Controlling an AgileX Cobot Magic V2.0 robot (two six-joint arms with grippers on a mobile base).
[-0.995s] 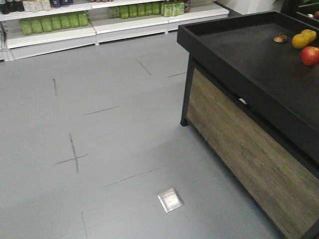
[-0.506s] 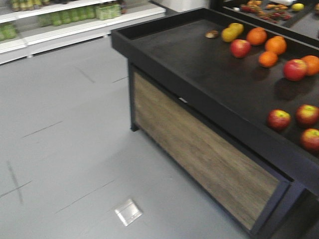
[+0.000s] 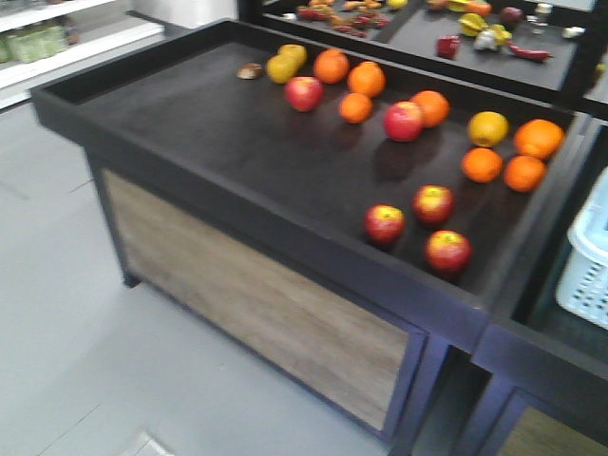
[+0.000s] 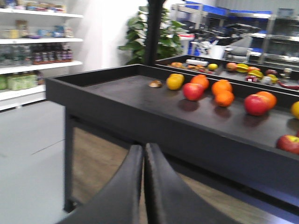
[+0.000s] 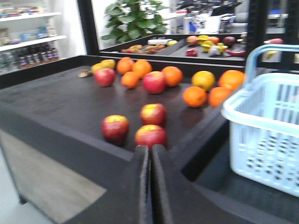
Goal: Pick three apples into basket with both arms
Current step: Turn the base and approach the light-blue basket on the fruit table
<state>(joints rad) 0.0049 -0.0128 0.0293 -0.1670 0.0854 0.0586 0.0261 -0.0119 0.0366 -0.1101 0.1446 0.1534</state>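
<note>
I have not picked any fruit yet: my left gripper (image 4: 143,186) and right gripper (image 5: 150,186) are squeezed tight on nothing, the three red apples (image 5: 153,113) sit together on the black table (image 3: 218,142), and the basket (image 5: 266,126) waits beside it.

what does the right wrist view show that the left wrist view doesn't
Only the right wrist view: the pale blue basket at right, three apples grouped near the front rim, and the right claw, shut and empty.
Only the left wrist view: the left claw, also shut and empty. It shows no basket, and just one apple at its right edge low down.
Both: the black display table, the oranges with red apples further back, and the leafy plant behind.
</note>
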